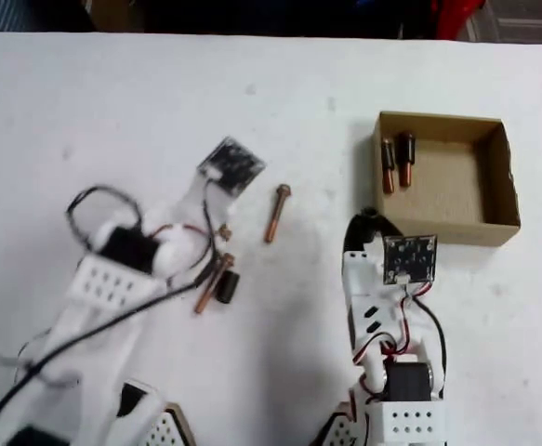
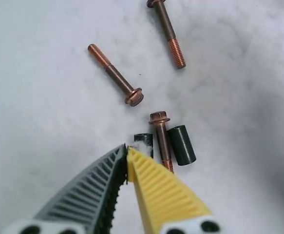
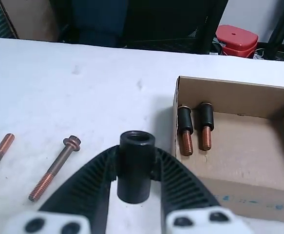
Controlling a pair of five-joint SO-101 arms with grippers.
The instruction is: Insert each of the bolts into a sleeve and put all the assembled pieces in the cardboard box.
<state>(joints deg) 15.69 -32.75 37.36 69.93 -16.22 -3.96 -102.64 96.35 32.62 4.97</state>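
My left gripper [image 2: 127, 149] is shut with nothing between its grey and yellow fingers. Its tips rest at the edge of a black sleeve [image 2: 143, 142]. Beside that sleeve lie a copper bolt [image 2: 161, 142] and a second black sleeve [image 2: 181, 145]. Two more bolts [image 2: 116, 75] [image 2: 167, 31] lie farther off. My right gripper [image 3: 137, 158] is shut on an upright black sleeve [image 3: 136, 168], just in front of the cardboard box [image 1: 494, 181]. Two assembled pieces [image 3: 185, 129] [image 3: 203, 124] lie in the box's corner.
The left arm [image 1: 112, 269] and its cables cover the table's left front. One loose bolt [image 1: 277, 214] lies between the arms. The box's near wall [image 3: 239, 195] stands close beside the right gripper. Open white table stretches behind the box.
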